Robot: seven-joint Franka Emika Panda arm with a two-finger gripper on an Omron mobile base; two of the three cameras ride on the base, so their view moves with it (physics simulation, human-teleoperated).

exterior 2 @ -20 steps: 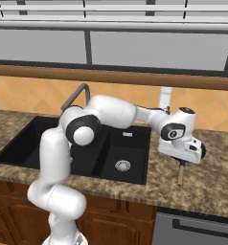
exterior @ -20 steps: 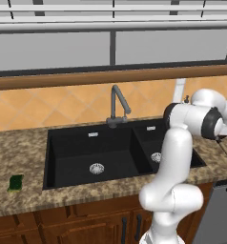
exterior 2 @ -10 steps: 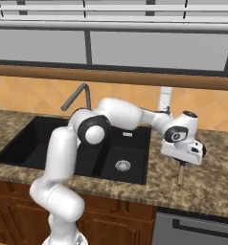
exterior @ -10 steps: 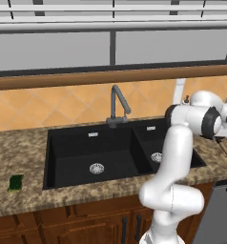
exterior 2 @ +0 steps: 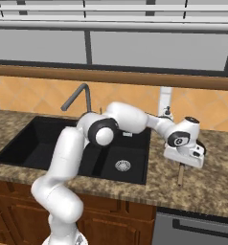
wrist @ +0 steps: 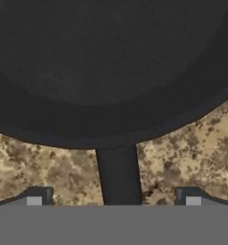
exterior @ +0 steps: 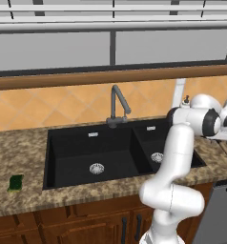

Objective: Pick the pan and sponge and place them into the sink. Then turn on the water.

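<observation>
Pincer (wrist: 114, 198) open, fingertips (wrist: 35, 197) either side of round black frying pan's (wrist: 111, 72) handle, not touching. Pan resting on speckled granite worktop (exterior 2: 216, 177) right of black double-basin sink (exterior 2: 49, 143) (handle apparently dark close up). Small green sponge (exterior: 15, 182) on worktop left of sink.

base views flank sink (exterior: 94, 147), wrist close-up

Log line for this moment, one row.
phase: reaching pan | gripper: open, straddling handle | sponge: on counter | sink: no items
</observation>
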